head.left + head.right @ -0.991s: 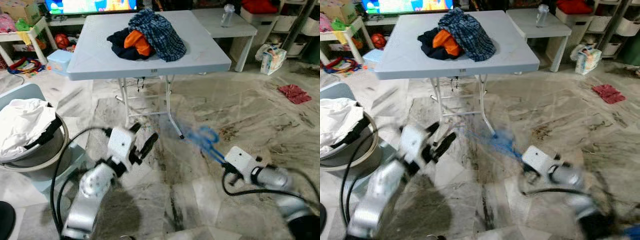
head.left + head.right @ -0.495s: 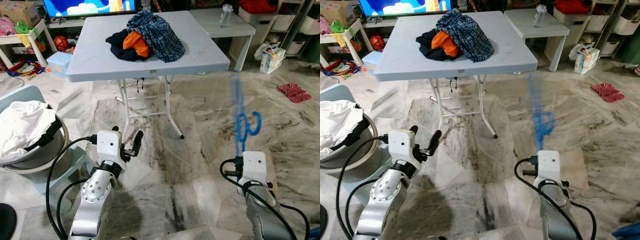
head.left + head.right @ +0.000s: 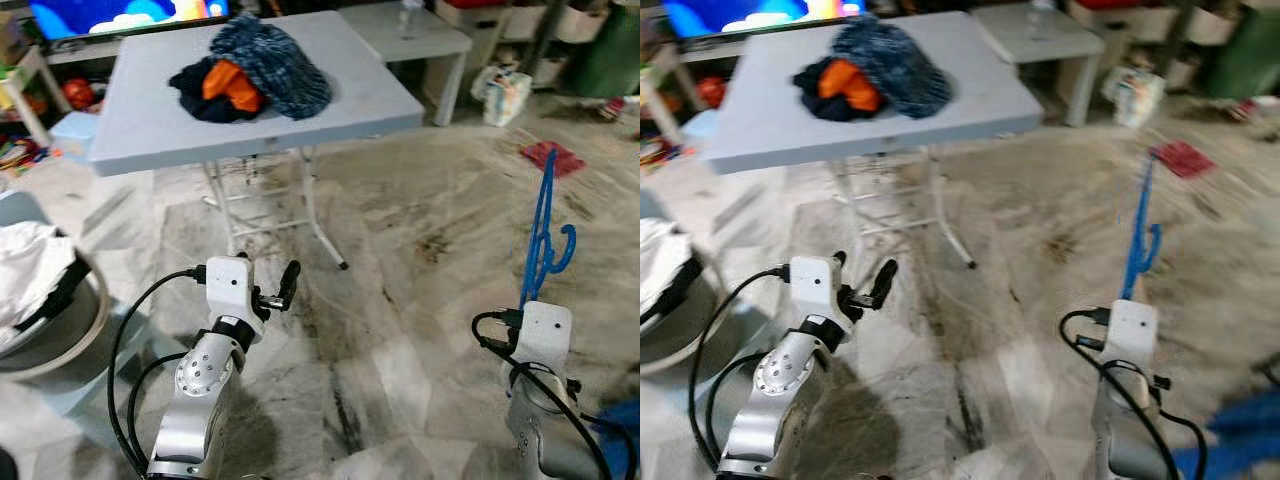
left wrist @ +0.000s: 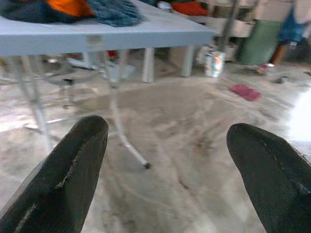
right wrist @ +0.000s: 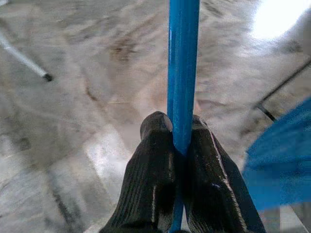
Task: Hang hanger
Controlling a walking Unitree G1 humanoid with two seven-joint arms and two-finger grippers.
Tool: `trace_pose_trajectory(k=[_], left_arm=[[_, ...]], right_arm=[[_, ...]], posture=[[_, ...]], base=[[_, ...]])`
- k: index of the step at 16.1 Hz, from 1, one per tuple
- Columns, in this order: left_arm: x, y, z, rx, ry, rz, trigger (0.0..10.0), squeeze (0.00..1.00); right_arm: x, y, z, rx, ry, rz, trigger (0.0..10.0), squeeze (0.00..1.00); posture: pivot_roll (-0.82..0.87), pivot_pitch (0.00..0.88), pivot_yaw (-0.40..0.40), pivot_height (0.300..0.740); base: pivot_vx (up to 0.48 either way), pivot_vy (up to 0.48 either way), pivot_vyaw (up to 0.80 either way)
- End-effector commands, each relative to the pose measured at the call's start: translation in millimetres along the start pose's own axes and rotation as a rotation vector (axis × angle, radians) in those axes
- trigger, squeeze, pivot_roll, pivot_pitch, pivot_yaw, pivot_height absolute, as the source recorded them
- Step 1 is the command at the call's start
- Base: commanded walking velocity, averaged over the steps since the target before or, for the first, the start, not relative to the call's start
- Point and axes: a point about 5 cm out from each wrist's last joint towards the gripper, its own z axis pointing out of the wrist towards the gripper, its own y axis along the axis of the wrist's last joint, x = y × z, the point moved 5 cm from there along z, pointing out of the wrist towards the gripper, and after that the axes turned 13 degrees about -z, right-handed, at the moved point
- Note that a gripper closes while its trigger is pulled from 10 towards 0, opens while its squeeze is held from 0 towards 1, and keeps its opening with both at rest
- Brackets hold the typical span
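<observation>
Our right gripper is clamped tight on the blue hanger, upright at right of frame. Our left gripper is wide open, empty, lower left, near the table.

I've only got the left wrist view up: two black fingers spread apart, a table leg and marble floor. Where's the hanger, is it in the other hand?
Observer: Yes. The right hand is shut on the blue hanger, pinching its bar between both fingers.
Operator: Which way is the hanger pointing?
Observer: It stands up and forward from the hand, with its hook curling toward the robot's right.
Operator: And what's on the table above my view?
Observer: A pile of clothes on the grey folding table: a plaid garment over orange and dark ones.
Operator: Anything near the left arm?
Observer: A basin holding white laundry sits on a light-blue plastic chair to the robot's left.
</observation>
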Motion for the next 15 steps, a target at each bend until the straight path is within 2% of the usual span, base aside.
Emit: trace_pose_trajectory(k=[1,3,6,15], left_arm=[[1.2,-3.8,1.0,0.024,-0.004,-0.005,10.0,0.0],[-2.6,-5.7,3.8,0.041,-0.032,-0.018,10.0,0.0],[-4.2,-7.7,6.4,0.056,-0.049,-0.017,10.0,0.0],[-16.0,-14.4,8.1,0.106,-0.131,-0.022,10.0,0.0]], right_arm=[[-0.2,3.8,-0.4,0.008,-0.011,0.019,10.0,0.0],[1.1,1.4,0.5,0.048,-0.023,0.048,10.0,0.0],[1.4,0.3,2.9,0.062,-0.038,0.04,10.0,0.0],[-0.9,1.5,2.4,0.074,-0.073,0.071,10.0,0.0]], posture=[[-0.02,0.062,0.016,0.74],[-0.02,0.054,0.012,0.74],[-0.02,0.05,0.011,0.74],[-0.03,0.049,0.025,0.74]], base=[[0.0,0.36,-0.77],[0.0,0.358,-0.77],[0.08,0.355,-0.76],[0.359,0.312,-0.76]])
